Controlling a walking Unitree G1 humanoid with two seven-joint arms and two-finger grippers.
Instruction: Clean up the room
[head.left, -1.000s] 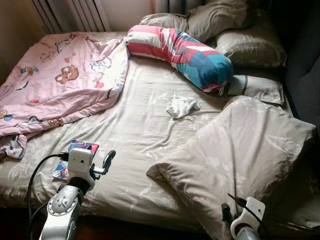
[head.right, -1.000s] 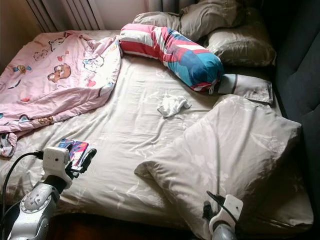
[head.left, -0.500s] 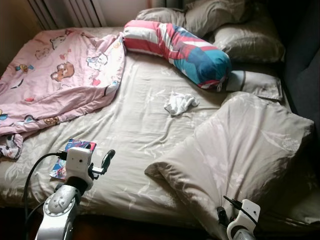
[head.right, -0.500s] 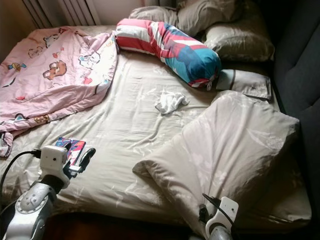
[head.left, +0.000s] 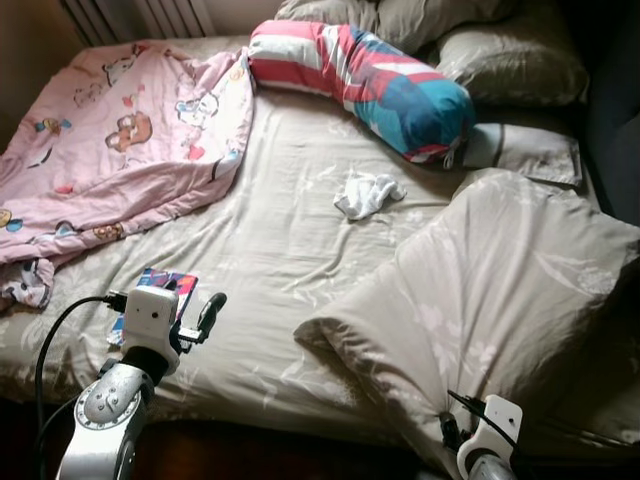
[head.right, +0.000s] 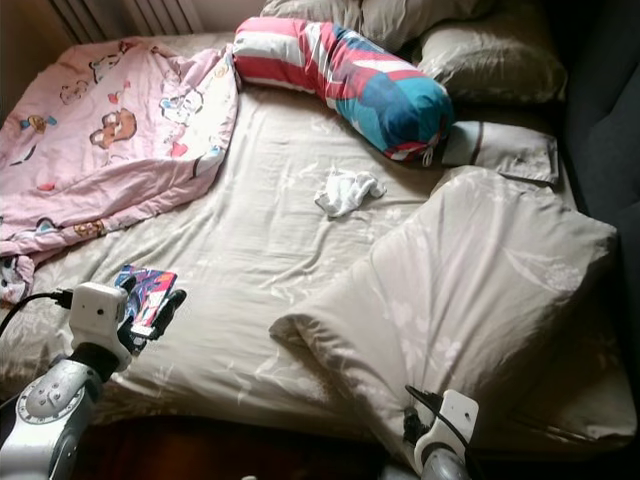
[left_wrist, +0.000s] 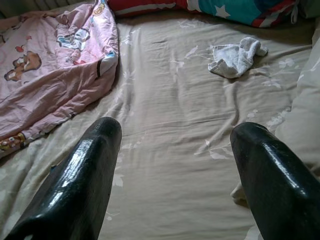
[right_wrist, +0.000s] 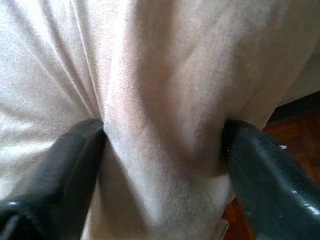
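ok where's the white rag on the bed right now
The white rag lies mid-bed on the sheet, just below the striped bolster, between the pink blanket and the big pillow.

Right gripper close against beige pillow. Two black fingers spread, one each side of raised fabric fold. Jaws touching cloth on both sides of ridge, fold bunched between them. Creases run across fabric away from fold. Strip of reddish-brown wood floor visible past pillow edge, beside one finger.
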